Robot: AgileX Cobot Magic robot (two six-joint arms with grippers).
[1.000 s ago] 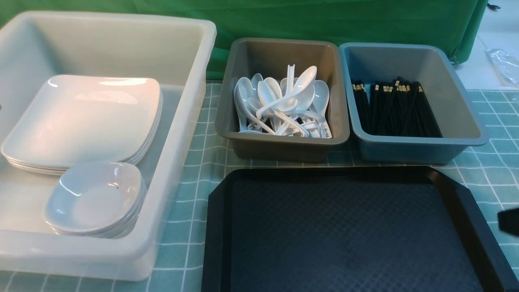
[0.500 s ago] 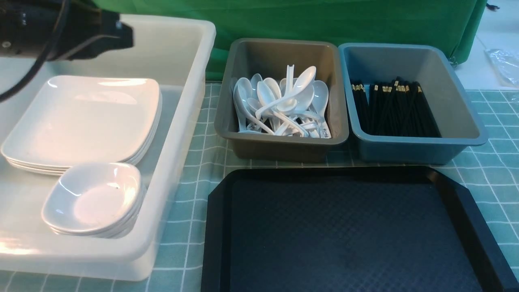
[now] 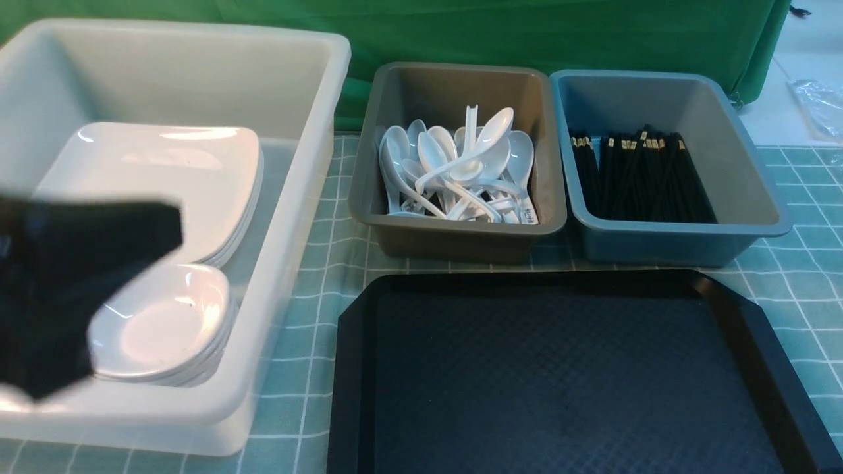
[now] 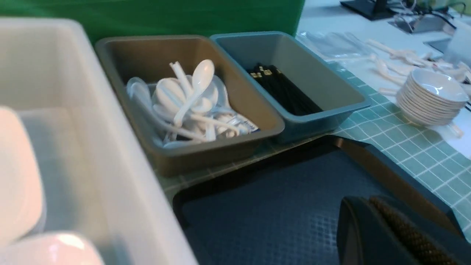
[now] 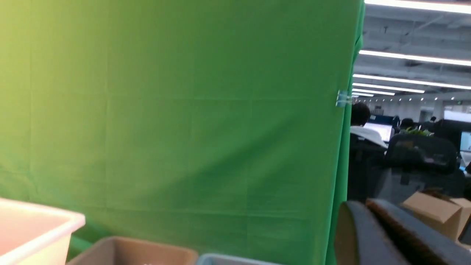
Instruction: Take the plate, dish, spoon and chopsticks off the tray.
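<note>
Left pincer point(image 4: 382, 235) closed | tray point(image 3: 566, 375) on checked green cloth point(image 3: 309, 263) | green backdrop point(image 3: 461, 33)

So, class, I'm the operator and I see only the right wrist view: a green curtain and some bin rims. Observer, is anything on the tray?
Observer: No. In the front view, the part of the tray that shows is bare.
Operator: Where are the spoons?
Observer: The spoons are piled in the grey-brown bin behind the tray.
Operator: And the chopsticks?
Observer: The chopsticks lie in the blue-grey bin beside it.
</note>
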